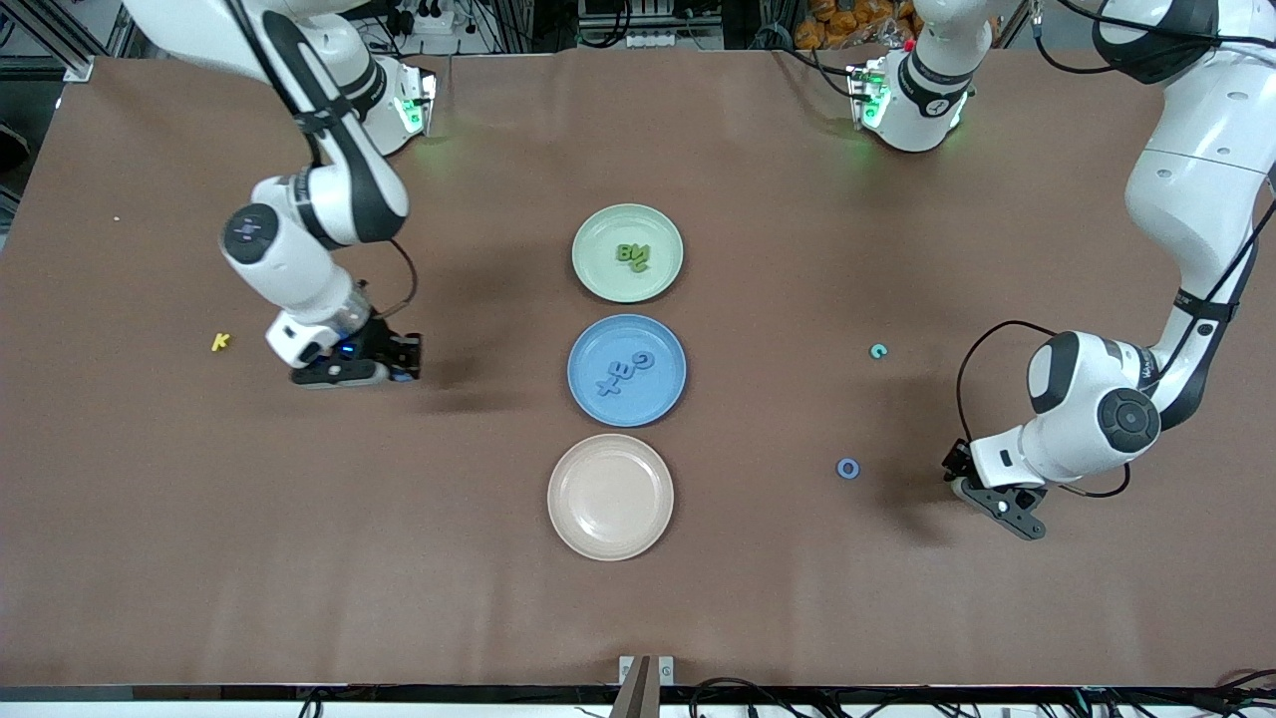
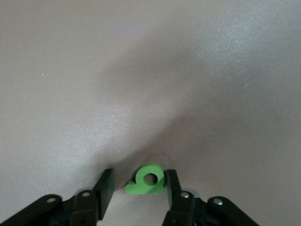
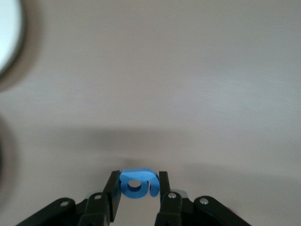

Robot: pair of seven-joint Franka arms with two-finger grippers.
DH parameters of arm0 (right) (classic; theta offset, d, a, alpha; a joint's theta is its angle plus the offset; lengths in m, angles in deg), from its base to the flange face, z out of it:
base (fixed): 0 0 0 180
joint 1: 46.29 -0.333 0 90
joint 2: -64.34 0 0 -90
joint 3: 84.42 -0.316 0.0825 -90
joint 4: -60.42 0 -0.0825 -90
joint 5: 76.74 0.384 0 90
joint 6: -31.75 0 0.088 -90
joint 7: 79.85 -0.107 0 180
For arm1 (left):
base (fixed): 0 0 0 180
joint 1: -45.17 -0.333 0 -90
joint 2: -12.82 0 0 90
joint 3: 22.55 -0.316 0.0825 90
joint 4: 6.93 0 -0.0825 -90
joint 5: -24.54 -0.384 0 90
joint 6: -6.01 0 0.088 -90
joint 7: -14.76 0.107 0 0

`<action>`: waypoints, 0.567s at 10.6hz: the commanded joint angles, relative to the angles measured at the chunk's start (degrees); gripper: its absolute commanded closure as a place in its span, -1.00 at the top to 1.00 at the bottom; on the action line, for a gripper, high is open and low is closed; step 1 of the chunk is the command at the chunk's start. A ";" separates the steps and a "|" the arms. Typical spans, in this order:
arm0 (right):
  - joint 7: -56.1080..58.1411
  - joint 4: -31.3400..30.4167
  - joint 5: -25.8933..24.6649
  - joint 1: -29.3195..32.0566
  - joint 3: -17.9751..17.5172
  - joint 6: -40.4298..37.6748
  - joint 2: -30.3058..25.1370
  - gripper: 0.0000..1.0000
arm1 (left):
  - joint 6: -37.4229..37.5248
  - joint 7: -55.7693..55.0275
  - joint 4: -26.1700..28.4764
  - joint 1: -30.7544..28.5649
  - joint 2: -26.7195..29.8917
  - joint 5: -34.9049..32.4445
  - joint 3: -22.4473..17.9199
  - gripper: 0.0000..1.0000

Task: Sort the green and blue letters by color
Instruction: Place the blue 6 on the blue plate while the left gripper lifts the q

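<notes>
Three plates (image 1: 627, 291) on brown table (image 1: 638, 598) — right fingers (image 3: 114, 190) pinching blue letter (image 3: 136, 183), left fingers (image 2: 104, 187) straddling green letter (image 2: 146, 180)

Three plates are lining up across the table's (image 1: 698, 618) middle: the green plate (image 1: 598, 279), the blue plate (image 1: 588, 399) and the pink plate (image 1: 609, 496), each nearly touching the next. Bare cloth is lying open toward both ends, with only a yellow K (image 1: 220, 342), a teal piece (image 1: 878, 350) and a blue ring (image 1: 848, 468) sitting loose.
</notes>
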 commanded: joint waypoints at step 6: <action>-1.32 25.27 0.57 -17.30 0.49 -0.69 16.73 -0.53 | 1.45 1.01 -0.95 1.25 0.50 1.81 -1.04 -0.86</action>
